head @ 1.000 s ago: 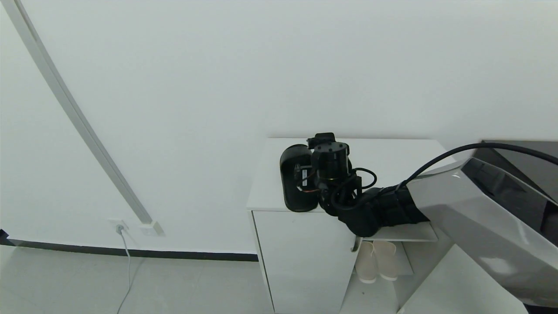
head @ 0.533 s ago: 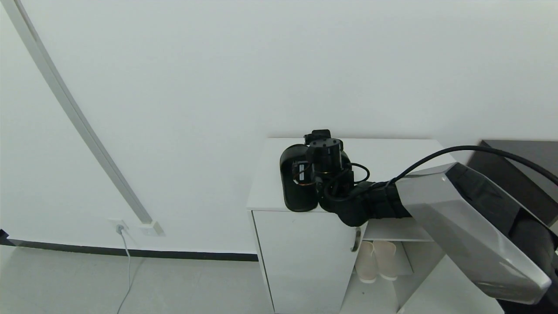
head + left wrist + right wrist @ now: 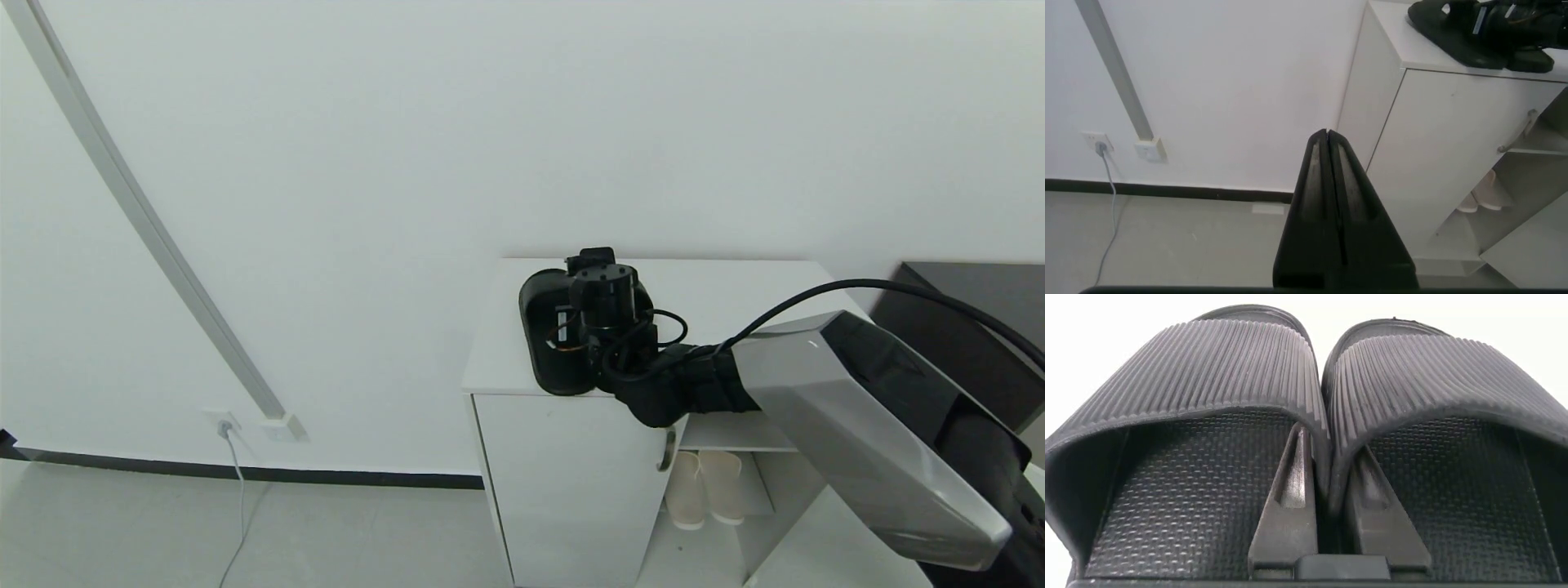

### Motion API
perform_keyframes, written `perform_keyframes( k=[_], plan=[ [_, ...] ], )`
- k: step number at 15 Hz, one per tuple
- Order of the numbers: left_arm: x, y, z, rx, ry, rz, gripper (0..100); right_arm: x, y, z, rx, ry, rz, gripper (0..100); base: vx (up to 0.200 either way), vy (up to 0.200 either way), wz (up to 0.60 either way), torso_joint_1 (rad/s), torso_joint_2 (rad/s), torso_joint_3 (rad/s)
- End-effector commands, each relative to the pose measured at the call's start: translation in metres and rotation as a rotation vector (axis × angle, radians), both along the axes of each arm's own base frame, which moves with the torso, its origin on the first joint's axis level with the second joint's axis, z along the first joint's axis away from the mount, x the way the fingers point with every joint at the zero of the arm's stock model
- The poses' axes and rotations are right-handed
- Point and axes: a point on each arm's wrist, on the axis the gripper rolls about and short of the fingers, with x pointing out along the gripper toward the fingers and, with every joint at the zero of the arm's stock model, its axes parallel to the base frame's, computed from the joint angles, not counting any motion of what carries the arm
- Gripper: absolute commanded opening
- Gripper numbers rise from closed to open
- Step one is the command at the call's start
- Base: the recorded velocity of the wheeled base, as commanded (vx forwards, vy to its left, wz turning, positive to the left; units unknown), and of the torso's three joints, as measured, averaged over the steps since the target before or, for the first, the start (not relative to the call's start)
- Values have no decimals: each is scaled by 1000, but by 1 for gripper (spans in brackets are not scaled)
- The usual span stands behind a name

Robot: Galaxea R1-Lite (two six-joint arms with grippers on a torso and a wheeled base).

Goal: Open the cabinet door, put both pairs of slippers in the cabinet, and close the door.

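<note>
Black slippers [image 3: 543,343] sit as a pair on the white cabinet [image 3: 735,286], at its top's front left. White slippers [image 3: 706,486] stand on the open shelf below, beside the handled door [image 3: 571,490]. The right gripper [image 3: 1331,441] has one finger inside each black slipper, clamping their adjoining straps. The left gripper [image 3: 1328,135], fingers pressed together, hangs left of the cabinet.
</note>
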Motion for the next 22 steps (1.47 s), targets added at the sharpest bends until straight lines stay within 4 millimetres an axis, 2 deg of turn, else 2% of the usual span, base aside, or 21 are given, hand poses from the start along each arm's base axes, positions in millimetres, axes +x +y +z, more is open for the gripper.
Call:
perform_keyframes(
  k=[1,4,5,6,7,8,12,13,15,17,22],
  plan=[
    [0,0,0,0,-1,0,0,-2,-1,6,7,-8,1,0,0,0,0,0,0,0],
    [0,0,0,0,-1,0,0,-21,-12,37,26,-28,13,0,0,0,0,0,0,0],
    [0,0,0,0,0,0,0,-27,-14,40,24,-22,25,0,0,0,0,0,0,0],
    [0,0,0,0,-1,0,0,-43,-22,49,21,-10,74,0,0,0,0,0,0,0],
    [0,0,0,0,-1,0,0,-51,-26,51,22,-7,94,0,0,0,0,0,0,0],
    [0,0,0,-2,-1,0,0,-70,-38,50,10,0,145,0,0,0,0,0,0,0],
    [0,0,0,-2,-1,0,0,-119,-77,50,-7,-23,284,0,0,0,0,0,0,0],
    [0,0,0,0,-1,0,0,-138,-93,53,-8,-13,334,0,0,0,0,0,0,0],
    [0,0,0,-2,-1,0,0,-163,-112,61,-1,-7,426,0,0,0,0,0,0,0],
    [0,0,0,-2,2,0,0,-173,-120,54,-13,21,438,0,0,0,0,0,0,0],
    [0,0,0,0,0,0,0,-178,-114,45,-31,46,459,0,0,0,0,0,0,0]
  ],
)
